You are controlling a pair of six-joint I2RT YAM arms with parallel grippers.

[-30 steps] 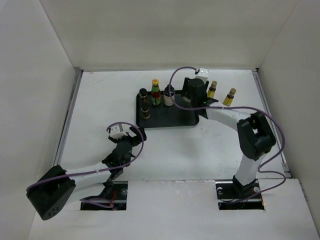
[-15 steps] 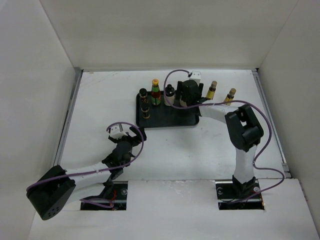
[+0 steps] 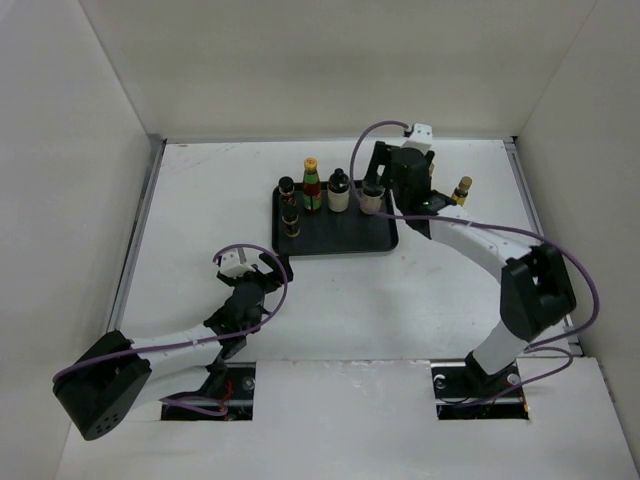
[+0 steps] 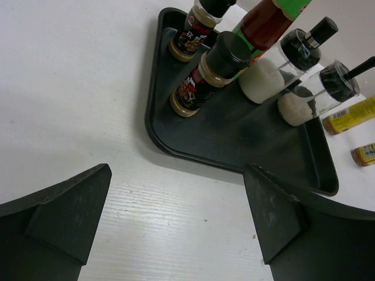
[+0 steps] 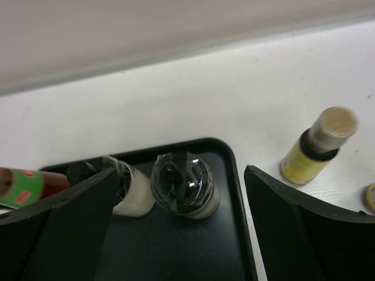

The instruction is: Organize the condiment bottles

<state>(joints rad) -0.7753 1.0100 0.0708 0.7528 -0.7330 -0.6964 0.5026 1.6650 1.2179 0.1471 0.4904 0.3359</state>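
Left wrist view: left gripper (image 4: 179,172) spread wide, empty, over bare table (image 4: 70,88) off tray (image 4: 153,117) near-left corner. Two dark jars (image 4: 202,82) by tray left edge, red-white labels, print too small to read. Green-red bottle (image 4: 266,17) and whitish bottles (image 4: 275,67) along tray far edge. Right gripper (image 5: 181,172) spread, raised clear of right whitish bottle (image 5: 184,184) at tray far-right corner. Yellow tan-capped bottles (image 4: 351,114) on table off tray right edge.

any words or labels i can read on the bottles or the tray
No text can be read.
Near dark jar: red-and-white label, too blurred.
Far dark jar: same kind of label, too blurred.
Green-red bottle: label cut off by the frame.
Tray: no markings visible.
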